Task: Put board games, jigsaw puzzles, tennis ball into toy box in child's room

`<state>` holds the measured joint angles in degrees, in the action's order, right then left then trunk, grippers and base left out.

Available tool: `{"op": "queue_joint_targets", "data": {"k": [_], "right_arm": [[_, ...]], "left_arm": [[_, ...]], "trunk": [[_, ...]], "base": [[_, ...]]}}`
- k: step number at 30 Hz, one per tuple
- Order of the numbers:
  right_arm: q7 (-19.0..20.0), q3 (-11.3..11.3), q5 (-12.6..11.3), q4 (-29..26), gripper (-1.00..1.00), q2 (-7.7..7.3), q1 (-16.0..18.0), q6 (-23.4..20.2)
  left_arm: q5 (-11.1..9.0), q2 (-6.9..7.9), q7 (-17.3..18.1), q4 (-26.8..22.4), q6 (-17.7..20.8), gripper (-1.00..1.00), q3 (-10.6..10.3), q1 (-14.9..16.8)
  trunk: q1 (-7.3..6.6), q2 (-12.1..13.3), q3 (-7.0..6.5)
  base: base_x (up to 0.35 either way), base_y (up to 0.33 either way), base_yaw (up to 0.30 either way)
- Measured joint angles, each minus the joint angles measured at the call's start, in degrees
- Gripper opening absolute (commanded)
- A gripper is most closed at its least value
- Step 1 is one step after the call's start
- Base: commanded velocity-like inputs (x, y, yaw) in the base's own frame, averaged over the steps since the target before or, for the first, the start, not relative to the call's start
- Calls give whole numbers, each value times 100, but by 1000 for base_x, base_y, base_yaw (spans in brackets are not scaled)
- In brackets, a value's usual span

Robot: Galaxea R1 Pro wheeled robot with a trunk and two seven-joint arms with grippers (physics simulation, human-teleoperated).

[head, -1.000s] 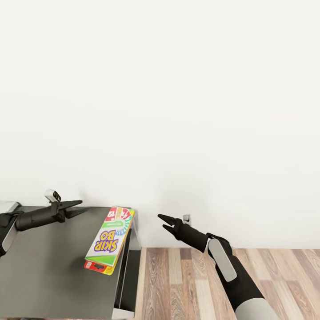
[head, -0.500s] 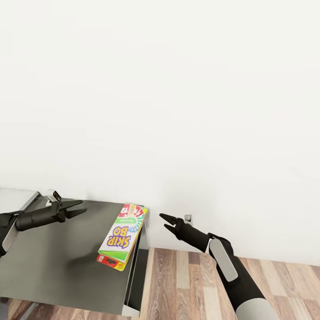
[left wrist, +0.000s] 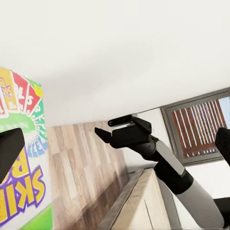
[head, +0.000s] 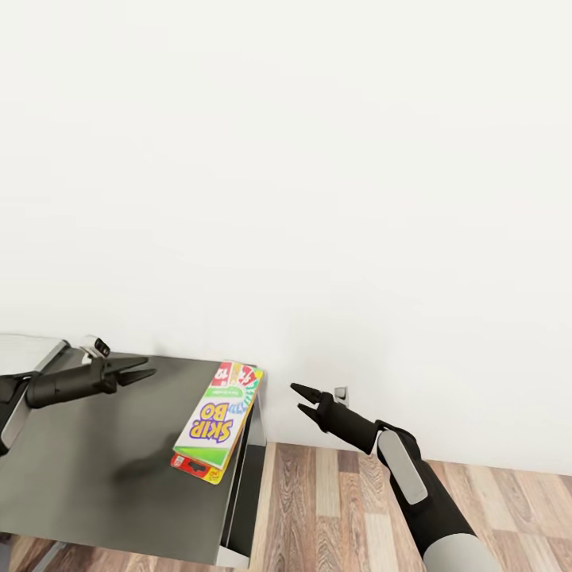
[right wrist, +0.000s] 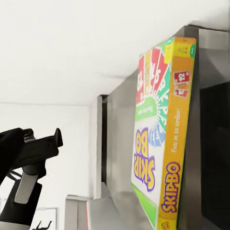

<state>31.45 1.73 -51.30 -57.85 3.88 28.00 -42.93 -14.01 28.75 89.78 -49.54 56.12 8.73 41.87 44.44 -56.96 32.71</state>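
One board game (head: pixel 216 421), a flat Skip-Bo box in white, green, red and yellow, lies on the table (head: pixel 95 469) by its right end, near the wall. My left gripper (head: pixel 148 368) hovers open over the table, left of the box and apart from it. The right gripper (head: pixel 296 397) hangs open over the floor, just right of the table's end, holding nothing. The left wrist view has the board game (left wrist: pixel 21 158) and the right gripper (left wrist: pixel 103 135). The right wrist view looks along the board game (right wrist: pixel 160 143) toward the left gripper (right wrist: pixel 53 140).
A light grey rimmed shape (head: pixel 36 351) sits at the table's far left, cut off by the frame; I cannot tell what it is. A plain white wall stands behind. Wood-plank floor (head: pixel 342 508) lies to the right. A dark-framed window (left wrist: pixel 201 125) is in the left wrist view.
The whole view has swung, so the table and game now sit further right and higher. Both grippers stay open and empty, and the game has not moved on the table.
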Motion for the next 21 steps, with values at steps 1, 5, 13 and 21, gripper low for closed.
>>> {"op": "queue_joint_targets", "data": {"k": [1, 5, 13, 21], "right_arm": [[0, -7, 2, 4, 100, 5, 0, 0], [4, -10, 4, 9, 100, 13, 0, 0], [1, 12, 43, 11, 100, 21, 0, 0], [7, 18, 44, 11, 100, 20, 0, 0]], "left_arm": [[-3, -4, 0, -116, 13, 100, 0, -40], [-8, -2, 0, -682, 115, 100, -1, -242], [-941, 50, 1, -2743, 325, 100, 5, -1141], [-1684, 341, 1, -3272, 327, 100, -11, -1490]], "trunk": [[22, -40, 18], [110, -201, 90], [285, -522, 234], [461, -843, 377]], "base": [[0, 0, 0], [0, 0, 0], [0, 0, 0], [0, 0, 0]]}}
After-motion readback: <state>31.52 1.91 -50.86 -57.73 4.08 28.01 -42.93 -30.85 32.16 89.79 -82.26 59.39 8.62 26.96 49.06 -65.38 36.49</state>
